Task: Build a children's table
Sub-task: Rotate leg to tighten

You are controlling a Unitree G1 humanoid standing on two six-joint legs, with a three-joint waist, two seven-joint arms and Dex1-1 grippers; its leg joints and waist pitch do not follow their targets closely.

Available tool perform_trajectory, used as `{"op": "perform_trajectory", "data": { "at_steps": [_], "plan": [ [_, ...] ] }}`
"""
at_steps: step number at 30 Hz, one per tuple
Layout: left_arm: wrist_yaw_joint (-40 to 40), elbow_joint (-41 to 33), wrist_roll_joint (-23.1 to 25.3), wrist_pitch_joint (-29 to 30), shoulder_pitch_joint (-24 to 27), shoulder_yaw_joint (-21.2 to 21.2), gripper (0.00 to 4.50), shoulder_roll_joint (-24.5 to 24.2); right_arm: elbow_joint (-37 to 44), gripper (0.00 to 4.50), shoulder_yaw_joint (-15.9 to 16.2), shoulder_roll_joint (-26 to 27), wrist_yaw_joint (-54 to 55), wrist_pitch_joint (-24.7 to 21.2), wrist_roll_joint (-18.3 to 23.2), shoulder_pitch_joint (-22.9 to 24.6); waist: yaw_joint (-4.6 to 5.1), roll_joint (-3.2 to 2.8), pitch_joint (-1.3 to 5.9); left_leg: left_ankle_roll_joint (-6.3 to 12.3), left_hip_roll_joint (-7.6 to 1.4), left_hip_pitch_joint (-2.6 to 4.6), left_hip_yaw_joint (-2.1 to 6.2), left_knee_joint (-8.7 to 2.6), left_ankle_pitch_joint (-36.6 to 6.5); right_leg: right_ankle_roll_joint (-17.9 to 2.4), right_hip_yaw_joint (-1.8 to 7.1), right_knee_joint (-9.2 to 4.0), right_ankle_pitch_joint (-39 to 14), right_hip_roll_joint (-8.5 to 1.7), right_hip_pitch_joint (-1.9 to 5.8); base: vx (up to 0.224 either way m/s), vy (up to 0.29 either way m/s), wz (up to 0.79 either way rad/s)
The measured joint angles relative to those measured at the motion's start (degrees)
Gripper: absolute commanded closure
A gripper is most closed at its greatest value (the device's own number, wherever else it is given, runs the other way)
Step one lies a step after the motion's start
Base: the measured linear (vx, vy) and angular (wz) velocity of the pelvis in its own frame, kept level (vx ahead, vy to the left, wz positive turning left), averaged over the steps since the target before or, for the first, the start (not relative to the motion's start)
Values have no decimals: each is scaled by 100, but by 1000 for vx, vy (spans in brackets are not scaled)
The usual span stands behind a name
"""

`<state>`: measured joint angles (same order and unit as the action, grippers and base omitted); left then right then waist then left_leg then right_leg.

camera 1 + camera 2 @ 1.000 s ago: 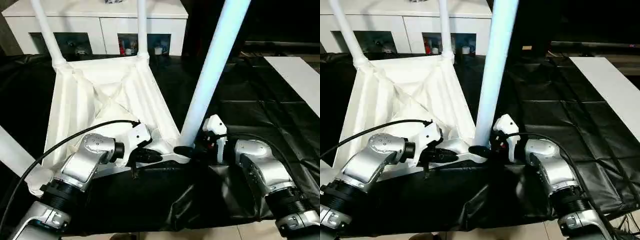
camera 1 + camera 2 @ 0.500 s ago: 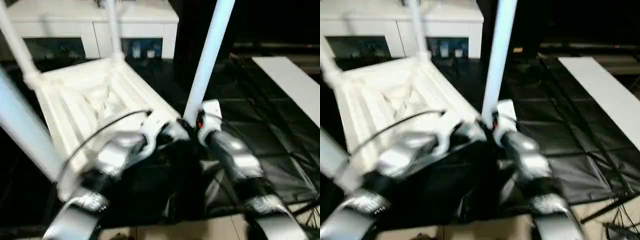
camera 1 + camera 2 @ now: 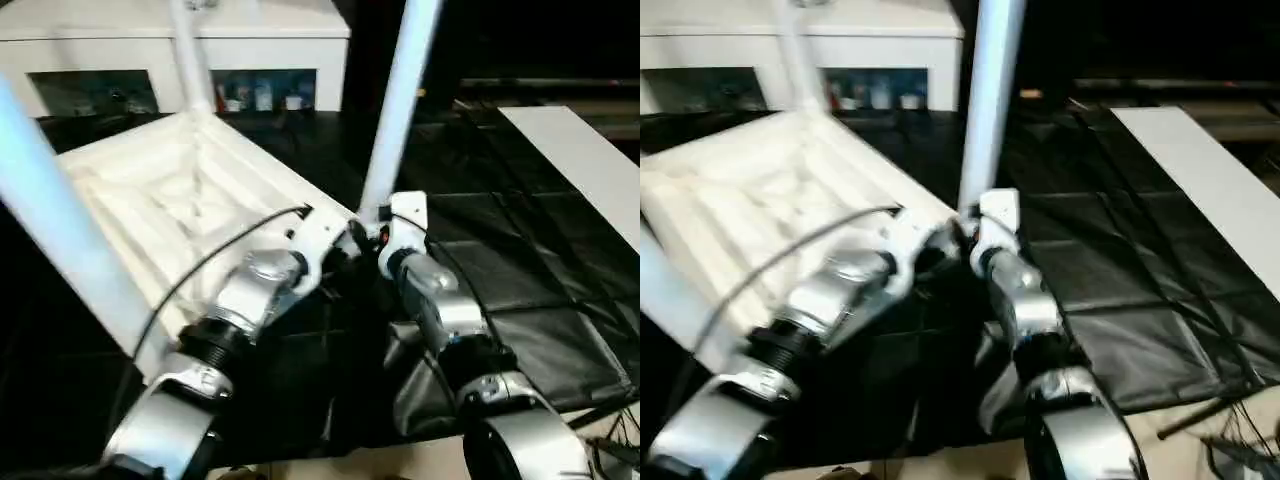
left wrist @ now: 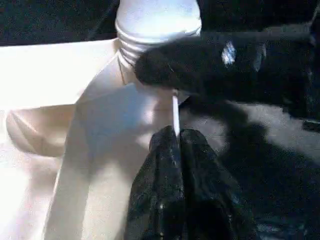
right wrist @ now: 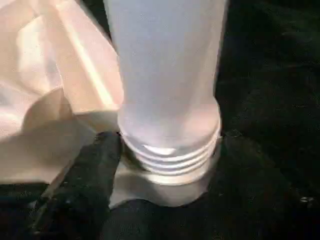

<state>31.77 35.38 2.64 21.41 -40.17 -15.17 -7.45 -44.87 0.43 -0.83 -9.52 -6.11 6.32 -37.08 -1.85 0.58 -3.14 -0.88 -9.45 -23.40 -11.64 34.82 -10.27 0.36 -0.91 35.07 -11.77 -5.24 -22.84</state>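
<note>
White leg (image 5: 165, 90) sits part-threaded in tabletop (image 3: 150, 200) socket; our left gripper (image 4: 175, 145) pinched closed at its rim, right gripper (image 3: 368, 232) opening around the leg's base, next we twist it home.

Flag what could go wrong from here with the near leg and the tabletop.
1. Threads of the near leg show above the corner socket, so it may not be fully seated and could wobble.
2. The left gripper pinches just the tabletop's thin rim; that hold could slip and let the tabletop slide on the black sheet if the right gripper turns the leg.
</note>
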Motion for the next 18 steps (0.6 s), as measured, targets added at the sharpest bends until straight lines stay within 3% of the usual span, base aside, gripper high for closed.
{"op": "perform_trajectory", "data": {
  "at_steps": [4,7,10,18],
  "plan": [
    [623,-378,82,-289,219,-259,450,-445,579,87,224,-401,-899,-183,65,233,-47,3,-2,23,-2,-12,-1,-4,15,0,-4,-2,0,0,-11,0,0,0],
    [1540,-948,-31,-461,542,-417,450,-1027,1500,87,495,-1123,-2399,-403,390,772,-156,8,-3,24,-2,-8,-1,-6,14,0,-6,-10,-1,-1,-1,0,0,0],
    [2360,-1280,-284,-533,785,-447,450,-1464,1971,87,805,-1655,-3477,-404,503,1209,-201,10,-4,7,-1,-5,-5,-6,7,-1,-6,-6,1,-4,2,0,0,0],
    [3248,-1672,-674,-382,1035,-565,450,-1626,2495,87,1110,-2091,-4625,-551,660,1462,-229,24,-13,16,-1,-1,-45,-4,15,-34,9,-5,22,-19,2,0,0,0]
  ]
}}
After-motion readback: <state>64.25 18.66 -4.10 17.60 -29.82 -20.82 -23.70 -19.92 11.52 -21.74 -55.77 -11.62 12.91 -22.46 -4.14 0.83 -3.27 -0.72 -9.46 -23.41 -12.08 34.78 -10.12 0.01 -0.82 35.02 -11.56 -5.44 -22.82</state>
